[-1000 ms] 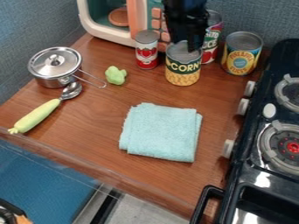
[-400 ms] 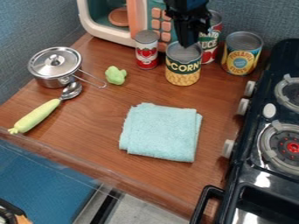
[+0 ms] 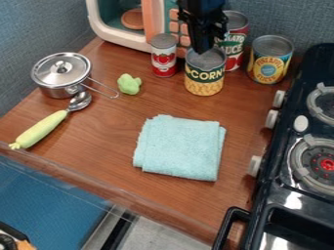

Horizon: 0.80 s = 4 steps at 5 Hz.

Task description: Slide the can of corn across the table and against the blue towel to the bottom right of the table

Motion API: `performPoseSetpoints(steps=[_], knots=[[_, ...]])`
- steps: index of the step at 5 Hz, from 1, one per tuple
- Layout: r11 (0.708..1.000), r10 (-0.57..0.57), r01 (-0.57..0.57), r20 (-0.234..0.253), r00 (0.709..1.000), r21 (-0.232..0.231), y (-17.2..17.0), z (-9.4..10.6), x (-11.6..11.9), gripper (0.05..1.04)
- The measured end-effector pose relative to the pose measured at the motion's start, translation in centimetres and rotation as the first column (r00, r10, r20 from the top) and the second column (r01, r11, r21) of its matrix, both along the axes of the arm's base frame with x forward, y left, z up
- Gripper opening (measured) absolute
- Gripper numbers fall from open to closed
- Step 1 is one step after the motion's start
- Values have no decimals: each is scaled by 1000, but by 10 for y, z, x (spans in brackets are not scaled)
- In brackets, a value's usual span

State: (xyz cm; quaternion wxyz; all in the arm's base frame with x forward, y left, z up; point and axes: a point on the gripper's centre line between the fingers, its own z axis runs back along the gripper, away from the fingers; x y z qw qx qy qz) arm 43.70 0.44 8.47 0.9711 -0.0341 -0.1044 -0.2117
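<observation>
Corn can [image 3: 204,78] stands upright at the far side, right of centre, label facing us. Gripper [image 3: 201,50] points down at the can's top; it's closed, but we can't tell if it touches the lid. That placement makes sense to us: from up there it could drag or push the can toward the near side, where the open wood lies. We'd call it the start of the job, can lined up, slide not yet done.

Blue towel [image 3: 179,148] is folded flat nearer us, a bit left of the can, so the slide probably needs to run near and end beside the towel's right side. Folded cloth should give a soft stop, though it could bunch if pushed hard. Tall can, so pressure high up may tip it; low and slow looks safer.

Sauce can [image 3: 236,41] is just behind, on the right; pineapple can [image 3: 269,61] further right, small red can [image 3: 163,57] to the left. Likely just backdrop, same for the toy oven [image 3: 117,40], green lump [image 3: 129,84], lidded pot [image 3: 60,73] and spoon [image 3: 42,128] on the left.

Surface is brown wood-look table [image 3: 98,141], smooth, should slide fine. Black toy stove [image 3: 277,180] along the right. Blue-grey wall [image 3: 39,27] behind, blue mat [image 3: 52,190] below the near edge.
</observation>
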Motion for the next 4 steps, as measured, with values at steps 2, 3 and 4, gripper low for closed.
performPoseSetpoints(steps=[2, 3, 4], knots=[[1000, 2, -2, 1, 1000, 7, 1, -2, 0, 51], [1000, 2, -2, -18, 1000, 6, 1, -7, -5, 51], [1000, 4, -4, -21, 1000, 3, 1, -9, -6, 51]])
